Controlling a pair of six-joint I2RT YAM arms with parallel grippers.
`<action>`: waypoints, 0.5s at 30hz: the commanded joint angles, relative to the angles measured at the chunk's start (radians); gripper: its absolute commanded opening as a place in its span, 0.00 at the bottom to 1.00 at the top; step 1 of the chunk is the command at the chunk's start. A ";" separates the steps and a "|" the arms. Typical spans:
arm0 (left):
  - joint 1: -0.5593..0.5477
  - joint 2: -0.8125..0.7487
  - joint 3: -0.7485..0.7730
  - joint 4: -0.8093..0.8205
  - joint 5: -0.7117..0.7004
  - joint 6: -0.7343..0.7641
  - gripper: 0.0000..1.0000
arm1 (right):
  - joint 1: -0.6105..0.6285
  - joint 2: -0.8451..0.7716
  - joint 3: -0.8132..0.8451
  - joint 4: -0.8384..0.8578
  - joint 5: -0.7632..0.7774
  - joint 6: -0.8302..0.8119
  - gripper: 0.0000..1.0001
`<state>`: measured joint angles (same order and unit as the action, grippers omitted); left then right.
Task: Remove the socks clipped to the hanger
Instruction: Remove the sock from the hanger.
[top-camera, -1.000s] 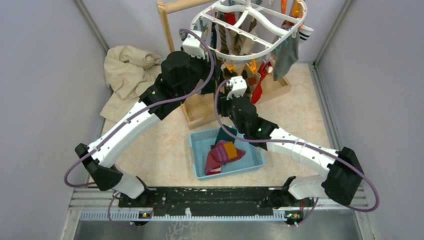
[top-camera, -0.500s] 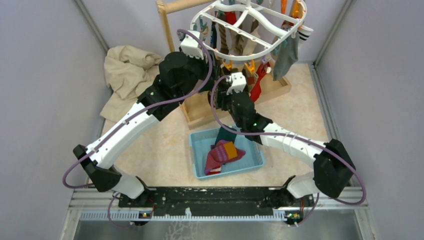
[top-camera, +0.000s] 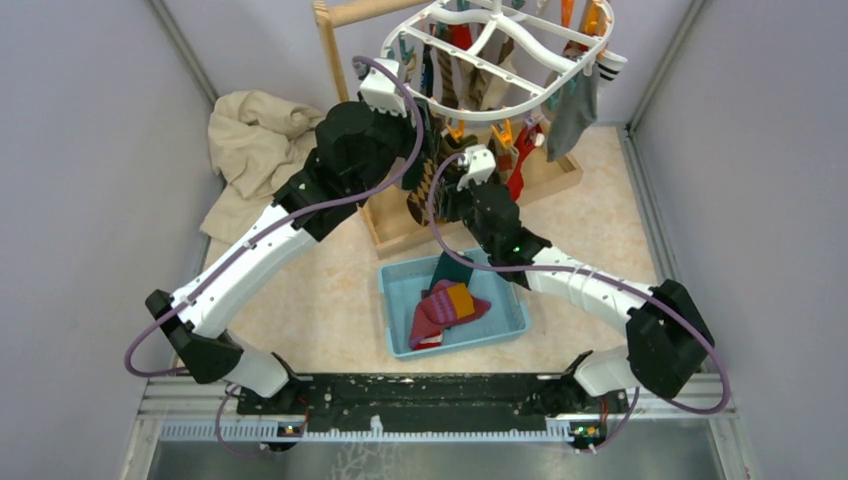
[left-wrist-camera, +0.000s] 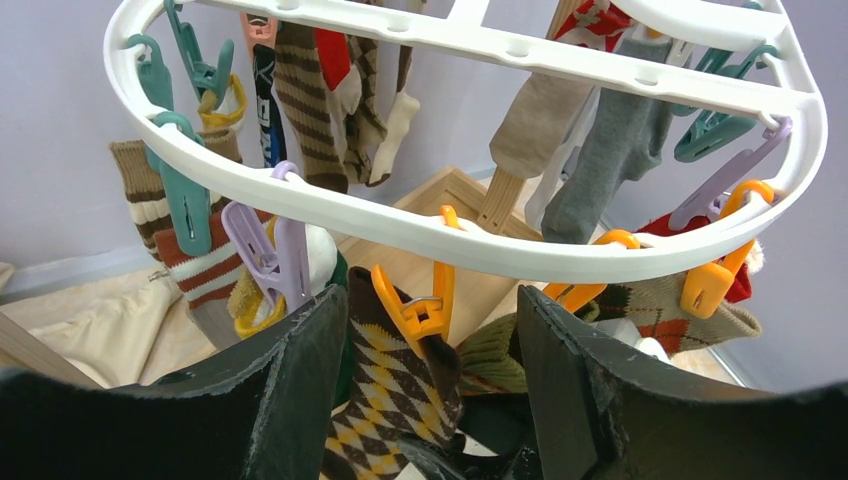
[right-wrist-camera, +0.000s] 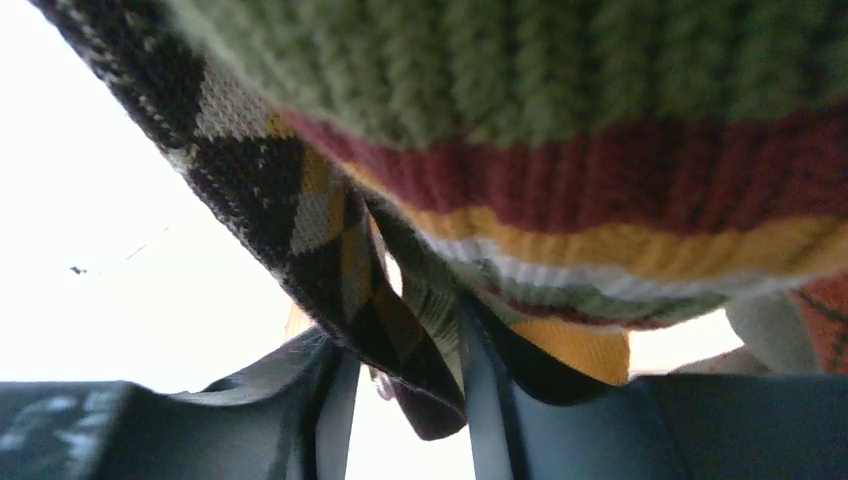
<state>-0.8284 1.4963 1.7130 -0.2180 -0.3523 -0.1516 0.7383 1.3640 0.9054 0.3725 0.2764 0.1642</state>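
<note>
End of argyle sock (right-wrist-camera: 270, 190) still loose between right gripper's (right-wrist-camera: 398, 330) 2 fingers (right-wrist-camera: 290, 395) (left gripper (left-wrist-camera: 430, 300) agape, empty)

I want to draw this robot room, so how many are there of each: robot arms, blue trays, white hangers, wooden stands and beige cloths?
black-and-white robot arms: 2
blue plastic tray: 1
white plastic oval hanger: 1
light wooden stand: 1
beige cloth: 1
Total: 6
</note>
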 joint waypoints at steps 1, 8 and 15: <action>0.006 0.000 0.034 0.006 0.010 0.013 0.69 | -0.004 0.013 0.068 0.058 -0.064 -0.006 0.34; 0.007 -0.007 0.018 0.014 0.010 0.013 0.70 | -0.005 -0.011 0.043 0.050 -0.108 0.019 0.00; 0.008 -0.007 0.008 0.013 0.014 0.012 0.70 | -0.008 -0.136 -0.016 0.028 -0.200 0.070 0.00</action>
<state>-0.8227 1.4963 1.7180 -0.2169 -0.3481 -0.1452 0.7372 1.3396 0.9024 0.3668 0.1467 0.1909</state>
